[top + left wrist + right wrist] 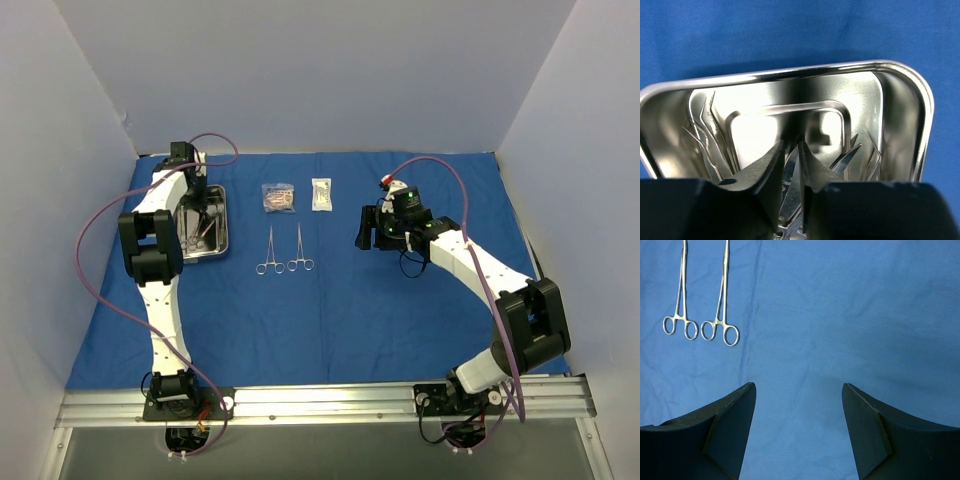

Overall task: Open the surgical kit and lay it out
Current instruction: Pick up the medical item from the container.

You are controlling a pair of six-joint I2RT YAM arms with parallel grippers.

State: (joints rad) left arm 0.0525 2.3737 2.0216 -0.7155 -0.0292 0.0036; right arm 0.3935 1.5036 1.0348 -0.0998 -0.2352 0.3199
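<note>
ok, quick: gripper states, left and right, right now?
Left gripper: jaws narrow around a thin silver instrument inside the small rectangular steel tray; firm grip cannot be told.
Right gripper: open, empty, over the large blue cloth wrap.

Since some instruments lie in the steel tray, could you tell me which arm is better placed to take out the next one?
Left, probably: the left gripper is down in the tray, jaws narrow astride an instrument; the right gripper hangs open over bare blue cloth.
</note>
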